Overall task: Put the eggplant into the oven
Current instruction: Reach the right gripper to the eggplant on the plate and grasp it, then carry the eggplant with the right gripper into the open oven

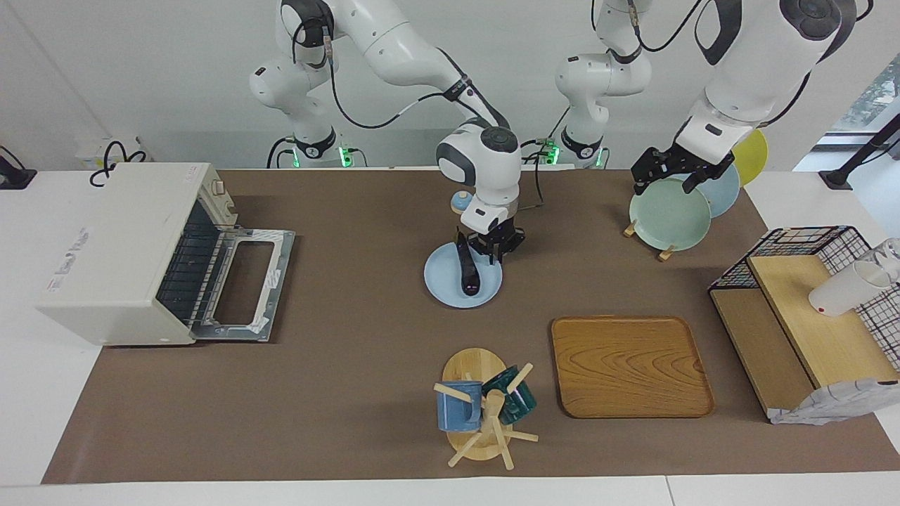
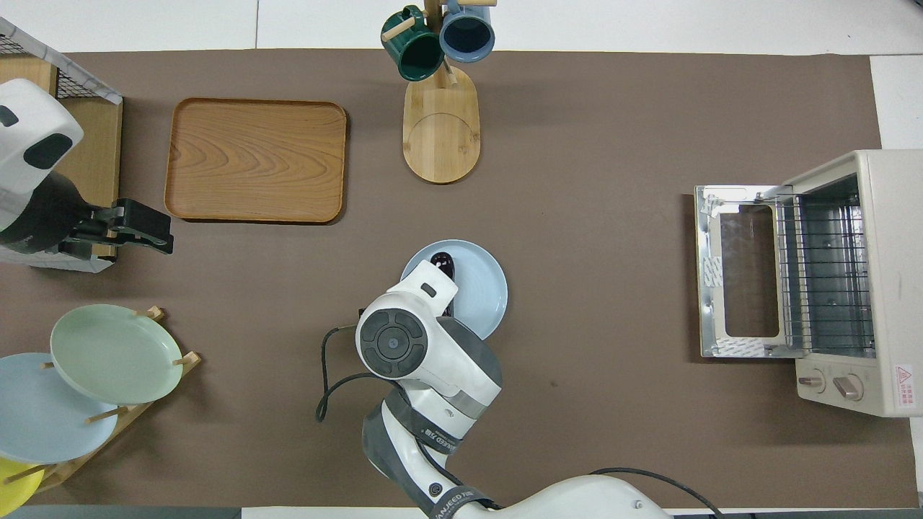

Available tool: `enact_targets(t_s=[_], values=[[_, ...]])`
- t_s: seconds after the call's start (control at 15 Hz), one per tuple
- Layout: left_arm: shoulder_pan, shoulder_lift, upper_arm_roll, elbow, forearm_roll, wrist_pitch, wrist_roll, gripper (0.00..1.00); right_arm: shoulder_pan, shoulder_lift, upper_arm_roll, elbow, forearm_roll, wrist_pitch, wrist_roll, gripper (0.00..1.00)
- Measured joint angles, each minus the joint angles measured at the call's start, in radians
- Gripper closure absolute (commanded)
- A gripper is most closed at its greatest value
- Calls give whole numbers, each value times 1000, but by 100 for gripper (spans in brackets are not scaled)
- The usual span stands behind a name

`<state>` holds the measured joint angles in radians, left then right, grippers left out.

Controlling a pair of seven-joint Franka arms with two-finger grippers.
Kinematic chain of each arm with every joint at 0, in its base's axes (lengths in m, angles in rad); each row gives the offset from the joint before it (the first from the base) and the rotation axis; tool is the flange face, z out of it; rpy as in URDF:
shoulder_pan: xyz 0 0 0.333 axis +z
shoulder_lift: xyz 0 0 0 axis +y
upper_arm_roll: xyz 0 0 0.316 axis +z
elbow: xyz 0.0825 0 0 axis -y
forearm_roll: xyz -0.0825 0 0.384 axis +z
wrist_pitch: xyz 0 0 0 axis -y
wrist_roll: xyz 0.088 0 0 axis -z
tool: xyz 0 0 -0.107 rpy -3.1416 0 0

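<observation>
Eggplant (image 1: 467, 270), slim, glossy, dark purple-black, lying on round pale-blue plate (image 1: 450, 288) mid-table, long axis running nearer-to-farther from robots. Right gripper (image 1: 492, 250) down at eggplant's robot-side end, alongside it; fingers nearly shut, still closing; cannot tell whether touching. In overhead view, wrist hiding most of fruit, only the tip away from the robots showing. Boxy cream-white toaster oven (image 1: 119, 246) at right arm's end of table, glass door (image 1: 246, 284) dropped flat, wire rack (image 2: 822, 270) bare. Right arm nearer, so likely carry sideways toward that opening. Left gripper (image 1: 668, 172) waiting high over bare table beside wooden plate stand; fingers unreadable.
</observation>
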<state>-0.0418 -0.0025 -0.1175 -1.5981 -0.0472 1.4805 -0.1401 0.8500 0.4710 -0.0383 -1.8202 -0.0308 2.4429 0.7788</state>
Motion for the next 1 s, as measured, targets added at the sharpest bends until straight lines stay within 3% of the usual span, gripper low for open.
enact_targets(t_s=[0.27, 0.67, 1.0], values=[[1, 0, 0, 0, 4, 0, 0, 0, 0, -22, 0, -2, -95, -45, -22, 100], [5, -2, -1, 1, 7, -1, 0, 0, -8, -32, -7, 147, -194, -399, -53, 100], [8, -4, 0, 1, 7, -1, 0, 0, -109, -89, -24, 158, -200, -519, -116, 100]])
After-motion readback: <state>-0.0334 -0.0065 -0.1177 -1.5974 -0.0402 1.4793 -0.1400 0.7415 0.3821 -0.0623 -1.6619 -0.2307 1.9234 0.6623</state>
